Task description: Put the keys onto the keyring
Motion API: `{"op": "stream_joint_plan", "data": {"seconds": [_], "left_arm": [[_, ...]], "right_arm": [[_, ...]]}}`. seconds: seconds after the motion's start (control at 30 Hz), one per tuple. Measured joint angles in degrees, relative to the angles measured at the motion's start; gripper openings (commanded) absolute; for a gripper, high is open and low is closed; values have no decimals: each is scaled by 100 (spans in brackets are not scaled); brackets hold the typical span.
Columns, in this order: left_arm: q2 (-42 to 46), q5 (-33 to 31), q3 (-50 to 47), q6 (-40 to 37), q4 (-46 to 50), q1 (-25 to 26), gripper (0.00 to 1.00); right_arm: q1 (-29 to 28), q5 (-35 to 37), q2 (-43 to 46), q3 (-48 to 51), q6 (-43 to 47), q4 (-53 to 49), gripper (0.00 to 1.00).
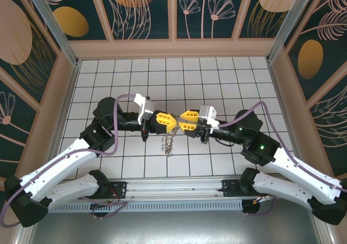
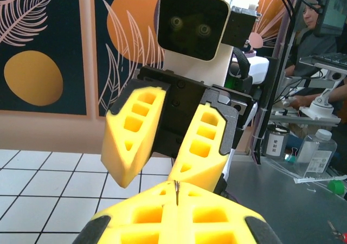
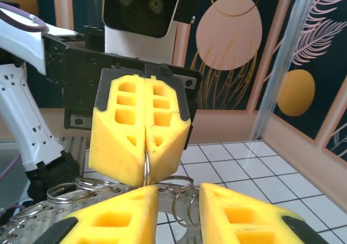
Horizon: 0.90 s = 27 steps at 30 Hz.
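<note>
Right wrist view: yellow-fingered left gripper (image 3: 145,179) clamped together on one thin loop of the grey metal keyring (image 1: 168,142), other loops dangling above mid white tiled tabletop (image 1: 217,81). Facing it, right gripper (image 1: 181,121), jaws apart, crowding those loops. Risks a slip from so thin a pinch, or a snag on those spread fingers. Patterned walls (image 1: 141,11) well off.

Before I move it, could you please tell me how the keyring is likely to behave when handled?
Probably floppy: the keyring hangs as loose linked loops below the shut left jaws, so it may swing. Its thin, shiny wire looks slippery and light.
</note>
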State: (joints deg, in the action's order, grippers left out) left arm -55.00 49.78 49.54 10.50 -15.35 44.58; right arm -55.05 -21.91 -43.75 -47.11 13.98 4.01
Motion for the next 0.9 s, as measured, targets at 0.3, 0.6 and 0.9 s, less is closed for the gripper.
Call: {"op": "stream_joint_plan", "data": {"seconds": [0.3, 0.6, 0.9], "left_arm": [[103, 160, 11, -90, 153, 7, 0], [107, 188, 59, -151, 323, 9, 0], [125, 186, 92, -205, 385, 13, 0]], "right_arm": [[96, -525, -83, -79, -131, -57, 31], [114, -654, -83, -79, -149, -136, 28], [118, -767, -83, -79, -260, -144, 24]]}}
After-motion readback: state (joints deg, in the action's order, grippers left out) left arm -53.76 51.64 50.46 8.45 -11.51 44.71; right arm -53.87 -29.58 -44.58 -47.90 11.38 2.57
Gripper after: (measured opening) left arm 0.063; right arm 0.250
